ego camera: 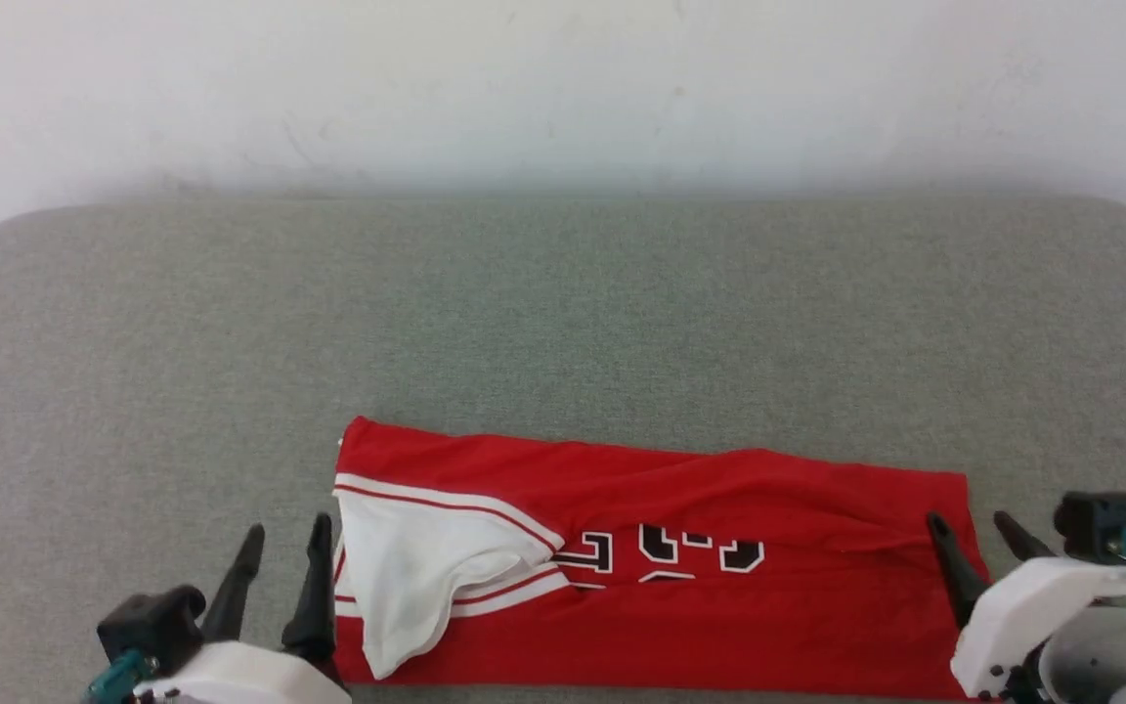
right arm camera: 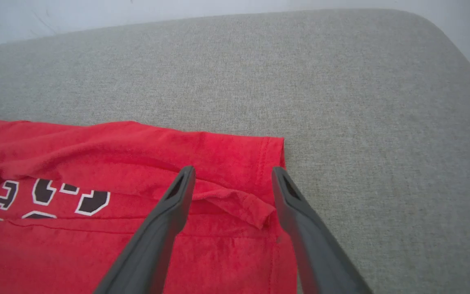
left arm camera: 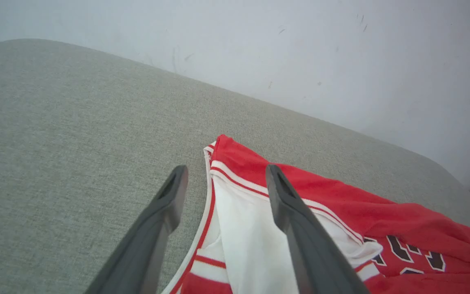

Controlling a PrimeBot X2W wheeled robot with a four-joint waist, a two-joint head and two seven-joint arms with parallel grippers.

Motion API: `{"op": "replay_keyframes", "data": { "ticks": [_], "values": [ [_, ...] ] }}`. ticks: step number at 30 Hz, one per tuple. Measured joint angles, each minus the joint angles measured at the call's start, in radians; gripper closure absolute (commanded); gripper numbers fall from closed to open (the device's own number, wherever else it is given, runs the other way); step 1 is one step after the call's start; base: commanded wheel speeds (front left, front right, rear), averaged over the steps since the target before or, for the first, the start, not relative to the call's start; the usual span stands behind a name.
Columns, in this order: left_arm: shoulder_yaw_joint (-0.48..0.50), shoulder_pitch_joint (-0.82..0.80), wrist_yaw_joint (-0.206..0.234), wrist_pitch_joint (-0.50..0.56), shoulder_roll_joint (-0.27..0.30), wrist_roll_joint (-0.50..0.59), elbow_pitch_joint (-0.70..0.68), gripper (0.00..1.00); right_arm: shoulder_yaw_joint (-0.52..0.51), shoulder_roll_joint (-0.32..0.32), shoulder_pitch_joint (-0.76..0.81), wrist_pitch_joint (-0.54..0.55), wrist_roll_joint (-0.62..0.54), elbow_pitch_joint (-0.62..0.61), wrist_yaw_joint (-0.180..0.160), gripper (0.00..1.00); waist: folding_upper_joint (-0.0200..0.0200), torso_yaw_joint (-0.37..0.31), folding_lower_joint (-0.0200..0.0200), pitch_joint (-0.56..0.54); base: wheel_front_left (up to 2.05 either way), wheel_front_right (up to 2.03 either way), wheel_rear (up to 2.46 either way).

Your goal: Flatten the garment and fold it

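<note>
From the head: a grey fabric-covered worktop [ego camera: 563, 313] with rounded far corners, set against a pale wall [ego camera: 563, 88]. At its near edge, about centre, the garment [ego camera: 661, 606], laid as a long red band running left to right, with a white sleeve [ego camera: 407, 577] and striped trim bunched at the left end and black white-outlined lettering [ego camera: 661, 552] half tucked under a crease across the middle. Just left of the cloth, the left pincer [ego camera: 287, 530], fingers spread and grasping nothing, its right finger held above the garment's left edge. At the right end, the right pincer [ego camera: 969, 520], likewise spread and empty, one finger over the red cloth and the other just off its right hem. From the left wrist: the left pincer [left arm camera: 227, 169] open astride the garment's [left arm camera: 341, 200] left edge, left finger over bare worktop, right finger over the white sleeve [left arm camera: 251, 228]; not touching. From the right wrist: the right pincer [right arm camera: 233, 170] open at the garment's [right arm camera: 96, 155] right end, left finger over red fabric, right finger by the hem, a small rumpled flap [right arm camera: 243, 206] of cloth lying between them, ungripped.
</note>
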Motion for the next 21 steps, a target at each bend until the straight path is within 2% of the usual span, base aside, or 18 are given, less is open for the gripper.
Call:
{"op": "replay_keyframes", "data": {
  "ticks": [6,10,15,21],
  "values": [
    [0.031,-0.084,0.007,-0.032,-0.023,0.095,0.0,0.0,-0.09,0.033,0.025,-0.081,-0.014,-0.044,0.0,0.0,0.0,0.013,0.0,-0.016,0.0,0.0,0.0],
    [0.07,-0.14,0.007,-0.033,-0.052,0.2,-0.03,0.0,-0.115,0.033,0.02,-0.107,0.046,-0.017,0.0,0.0,0.0,0.012,0.0,-0.013,0.0,0.0,0.0],
    [0.111,-0.18,-0.029,-0.034,-0.103,0.31,-0.044,0.0,-0.15,0.034,-0.044,-0.109,0.072,0.08,0.0,0.0,0.0,0.006,0.0,-0.004,0.0,0.0,0.0],
    [0.133,-0.191,-0.068,-0.034,-0.144,0.39,-0.011,0.0,-0.143,0.035,-0.12,-0.007,0.072,0.236,0.0,0.0,0.0,-0.002,0.0,0.002,0.0,0.0,0.0]
  ]
}}
